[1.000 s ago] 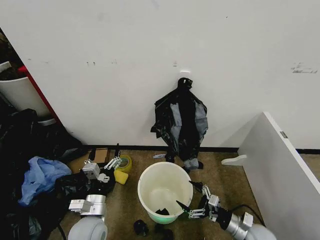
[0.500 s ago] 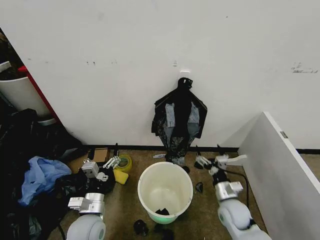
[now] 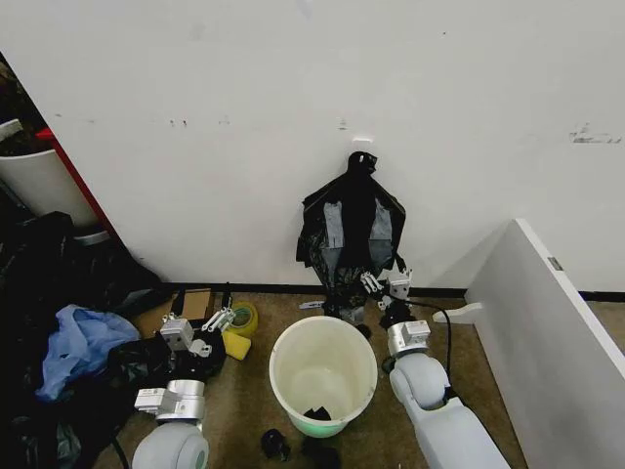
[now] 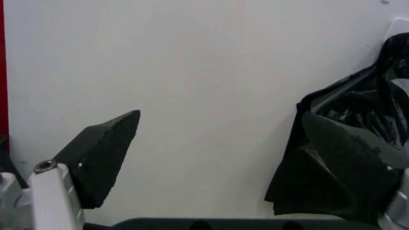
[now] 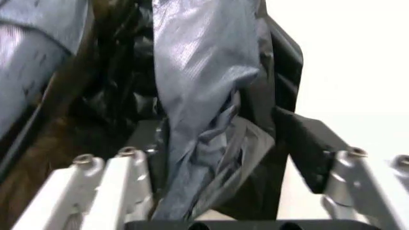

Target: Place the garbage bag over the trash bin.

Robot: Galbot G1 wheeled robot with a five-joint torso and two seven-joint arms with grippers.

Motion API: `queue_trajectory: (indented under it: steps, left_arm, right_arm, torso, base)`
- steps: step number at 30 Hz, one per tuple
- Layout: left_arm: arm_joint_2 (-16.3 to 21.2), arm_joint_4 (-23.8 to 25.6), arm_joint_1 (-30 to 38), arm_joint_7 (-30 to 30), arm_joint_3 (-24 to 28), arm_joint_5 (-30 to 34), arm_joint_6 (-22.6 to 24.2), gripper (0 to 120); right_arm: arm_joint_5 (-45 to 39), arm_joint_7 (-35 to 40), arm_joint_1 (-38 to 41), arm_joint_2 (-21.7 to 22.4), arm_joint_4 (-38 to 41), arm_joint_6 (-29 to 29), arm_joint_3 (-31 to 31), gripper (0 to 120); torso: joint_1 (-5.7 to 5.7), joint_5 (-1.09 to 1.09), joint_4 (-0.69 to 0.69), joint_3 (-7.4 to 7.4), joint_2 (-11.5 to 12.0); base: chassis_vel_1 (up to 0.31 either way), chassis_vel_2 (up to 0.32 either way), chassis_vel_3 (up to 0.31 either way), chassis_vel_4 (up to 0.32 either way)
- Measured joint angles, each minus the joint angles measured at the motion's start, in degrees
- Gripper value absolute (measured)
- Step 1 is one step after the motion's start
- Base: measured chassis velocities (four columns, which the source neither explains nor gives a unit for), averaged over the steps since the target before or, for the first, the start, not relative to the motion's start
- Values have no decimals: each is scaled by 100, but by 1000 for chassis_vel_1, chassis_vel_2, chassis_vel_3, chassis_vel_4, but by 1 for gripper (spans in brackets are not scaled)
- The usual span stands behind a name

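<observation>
At the lower left of the head view the left gripper [image 3: 195, 330] hangs idle over the clutter on the floor, its fingers spread and holding nothing; in the left wrist view its dark fingertips [image 4: 105, 148] stand wide apart against the white wall [image 4: 211, 96].

In the lower centre the bin [image 3: 323, 375] stands upright on the brown floor [image 3: 244, 410], unlined, with a small dark scrap at its bottom. Above it, at the frame's centre, the bag [image 3: 351, 234] hangs flat against the wall from a knotted top, its folds reaching down to just behind the bin's far rim.

Just right of centre the right gripper [image 3: 387, 284] is raised at the bag's lower right edge. Its fingers are parted, and the right wrist view has the grey-black folds of plastic [image 5: 198, 115] lying between them, not yet pinched.

The step in hand looks to be taking hold of the bag. To do it well, the gripper should push in until a thick fold sits deep between the pads before closing, since thin glossy film is likely to slip from a shallow pinch. A grip near the lower hem, on one layer if it can be had, would help the mouth open later. The pull should probably run up and away from the wall, to free the knot without tearing.
</observation>
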State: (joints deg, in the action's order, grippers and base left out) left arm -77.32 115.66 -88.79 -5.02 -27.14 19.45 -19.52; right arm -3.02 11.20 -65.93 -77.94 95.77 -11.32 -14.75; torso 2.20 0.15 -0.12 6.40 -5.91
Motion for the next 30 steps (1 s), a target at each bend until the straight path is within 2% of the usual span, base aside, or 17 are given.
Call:
queue_trajectory:
  steps: [1, 6, 10, 15, 16, 19, 22, 23, 27, 29, 30]
  left_arm:
    - [0, 0, 0, 0, 0, 0, 0, 100]
    - [-40, -22, 54, -2, 48, -42, -1, 100]
    - [-26, -25, 128, -5, 100, -30, 13, 100]
    - [222, -66, 394, 203, 257, 224, 23, 100]
    - [222, -66, 394, 203, 257, 224, 23, 100]
    - [613, -274, 695, 654, 377, 499, -51, 100]
    - [1165, -637, 1317, 1364, 690, 937, -29, 100]
    - [1165, -637, 1317, 1364, 690, 937, -29, 100]
    - [1712, -1286, 2269, 2190, 1530, 1145, 35, 100]
    - [1836, -1619, 2805, 2502, 2042, 1095, 86, 100]
    - [1836, -1619, 2805, 2502, 2042, 1095, 86, 100]
  right_arm:
    - [0, 0, 0, 0, 0, 0, 0, 54]
    - [38, -58, -58, 85, -2, -41, -32, 33]
    - [12, -129, -53, 98, -5, -189, -71, 21]
    - [-196, -282, -117, 157, 185, -511, -72, 0]
    - [-196, -282, -117, 157, 185, -511, -72, 0]
    - [-337, -404, -226, 212, 403, -571, -56, 0]
    - [-497, -599, -319, 267, 552, -675, -32, 0]
    - [-497, -599, -319, 267, 552, -675, -32, 0]
    - [-612, -745, -295, 235, 552, -773, 46, 0]
    - [-627, -793, -291, 199, 552, -795, 55, 0]
    - [-627, -793, -291, 199, 552, -795, 55, 0]
  torso:
    - [0, 0, 0, 0, 0]
    - [-1, 0, 0, 0, 0]
    - [-1, 0, 0, 0, 0]
    - [-1, 0, 0, 0, 0]
    - [-1, 0, 0, 0, 0]
    - [-1, -1, 0, 0, 0]
    - [-1, 0, 1, 0, 0]
    - [-1, 0, 1, 0, 0]
    - [0, 1, 1, 0, 0]
    - [0, 0, 1, 1, 0]
    - [0, 0, 1, 1, 0]
  base:
    - [0, 0, 0, 0]
    - [0, 0, 0, 0]
    - [0, 0, 0, 0]
    - [0, 0, 0, 0]
    - [0, 0, 0, 0]
    - [0, 0, 0, 0]
    - [0, 0, 0, 0]
    - [0, 0, 0, 0]
    - [0, 0, 0, 0]
    - [0, 0, 0, 0]
    - [0, 0, 0, 0]
